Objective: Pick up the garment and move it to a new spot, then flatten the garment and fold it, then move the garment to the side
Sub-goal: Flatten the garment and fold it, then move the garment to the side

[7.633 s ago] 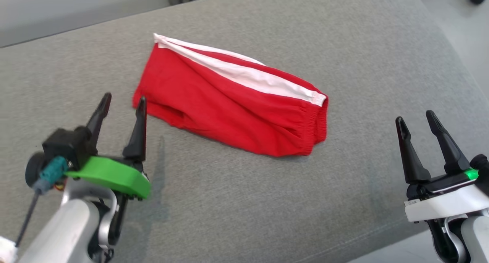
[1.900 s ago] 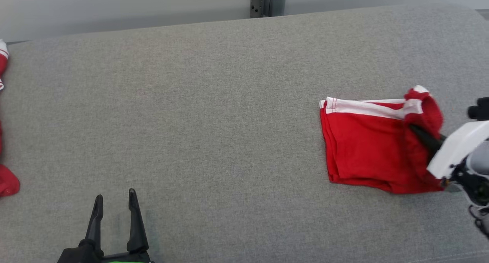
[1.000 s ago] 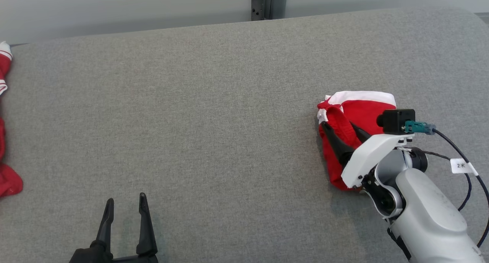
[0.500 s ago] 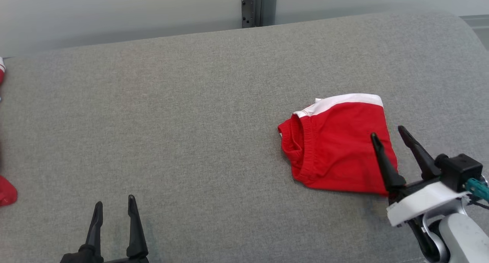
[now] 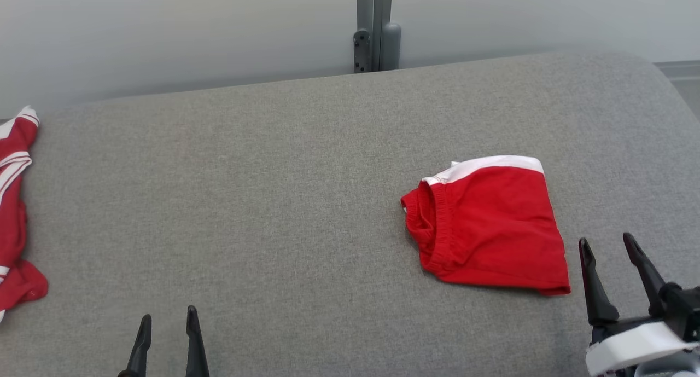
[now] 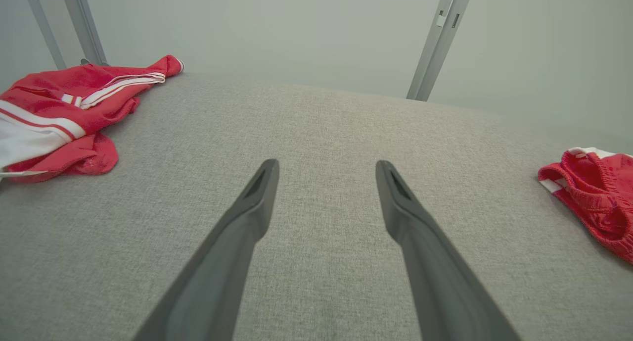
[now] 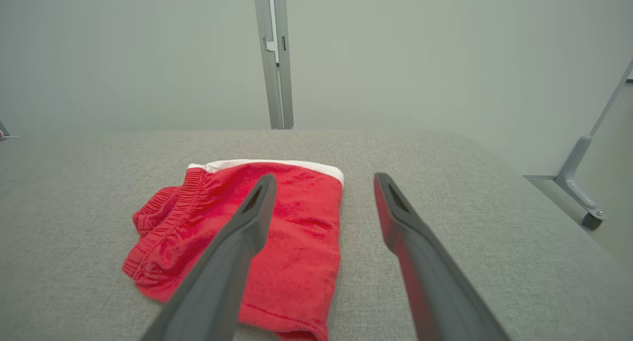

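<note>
right claw (image 5: 606, 238) spread, fingers upward, near garment (image 5: 492, 229)

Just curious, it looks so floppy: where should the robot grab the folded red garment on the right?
Probably the garment at its smooth right edge, approached from the right by the open right gripper just beside it. That edge looks like the fold, so the layers should stay together; the ruffled waistband side lies open.
</note>
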### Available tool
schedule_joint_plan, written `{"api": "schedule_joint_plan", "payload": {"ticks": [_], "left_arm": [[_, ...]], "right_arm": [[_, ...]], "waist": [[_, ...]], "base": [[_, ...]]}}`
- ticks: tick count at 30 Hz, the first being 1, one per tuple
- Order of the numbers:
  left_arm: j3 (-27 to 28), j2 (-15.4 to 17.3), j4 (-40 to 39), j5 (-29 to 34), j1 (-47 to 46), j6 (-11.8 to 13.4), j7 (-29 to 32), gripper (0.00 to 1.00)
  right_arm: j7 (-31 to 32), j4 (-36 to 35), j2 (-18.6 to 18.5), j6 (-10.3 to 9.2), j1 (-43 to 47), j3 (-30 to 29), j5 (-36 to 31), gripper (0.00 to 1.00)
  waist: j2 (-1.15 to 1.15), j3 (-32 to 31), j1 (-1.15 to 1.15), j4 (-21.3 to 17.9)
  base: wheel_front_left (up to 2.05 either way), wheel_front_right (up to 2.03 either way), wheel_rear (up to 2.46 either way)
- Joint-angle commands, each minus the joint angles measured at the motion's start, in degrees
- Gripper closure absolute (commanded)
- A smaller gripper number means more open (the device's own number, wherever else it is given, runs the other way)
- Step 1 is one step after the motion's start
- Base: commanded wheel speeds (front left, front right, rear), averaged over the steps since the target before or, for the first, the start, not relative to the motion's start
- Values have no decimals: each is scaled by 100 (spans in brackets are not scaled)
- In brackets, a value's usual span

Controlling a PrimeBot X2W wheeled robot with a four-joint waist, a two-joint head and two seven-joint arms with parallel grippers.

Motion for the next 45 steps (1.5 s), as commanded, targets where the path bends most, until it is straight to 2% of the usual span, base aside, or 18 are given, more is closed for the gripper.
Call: {"api": "schedule_joint_plan", "payload": {"ticks": [1, 13, 21, 24, 27, 29, 33, 37, 41, 45], "left_arm": [[67, 15, 55, 30, 113, -28, 0, 0], [194, 14, 237, 133, 146, -231, 0, 0], [234, 14, 282, 134, 197, -261, 0, 0], [260, 14, 273, 104, 214, -252, 0, 0], [232, 14, 274, 110, 213, -280, 0, 0], [214, 14, 266, 141, 171, -291, 0, 0], [163, 14, 213, 207, -31, -300, 0, 0], [98, 15, 253, 298, -226, -284, 0, 0], [3, 14, 264, 224, -442, -197, 0, 0], [-155, 14, 232, 148, -566, -103, 0, 0]], "right_arm": [[-16, 36, 33, 0, 204, -18, -105, 0], [-17, 102, 104, 0, 330, -73, -192, 0], [-17, 153, 110, 0, 302, -72, -160, 0], [-18, 261, 212, 0, 170, -140, 76, 0], [3, 579, 120, -1, -74, -156, 442, 0], [380, 768, -17, 0, -425, -138, 850, 0], [1996, 1182, -276, 0, -1142, -249, 1472, 0], [3180, 1490, -426, 1, -1746, -177, 1670, 0], [3668, 1893, -354, 1, -2158, -156, 1444, 0], [3816, 2275, -235, 1, -2394, -137, 1352, 0]], "waist": [[0, -291, 0, 148], [0, -438, 0, 329], [0, -470, 0, 345], [0, -450, 0, 310], [0, -398, 0, 273], [0, -323, 0, 254], [0, -29, 0, 231], [0, 262, 0, 321], [0, 486, 0, 492], [0, 660, 0, 637]], "base": [[0, 0, 0], [0, 0, 0], [0, 0, 0], [0, 0, 0], [0, 0, 0], [0, 0, 0], [0, 0, 0], [0, 0, 0], [0, 0, 0], [0, 0, 0]]}}
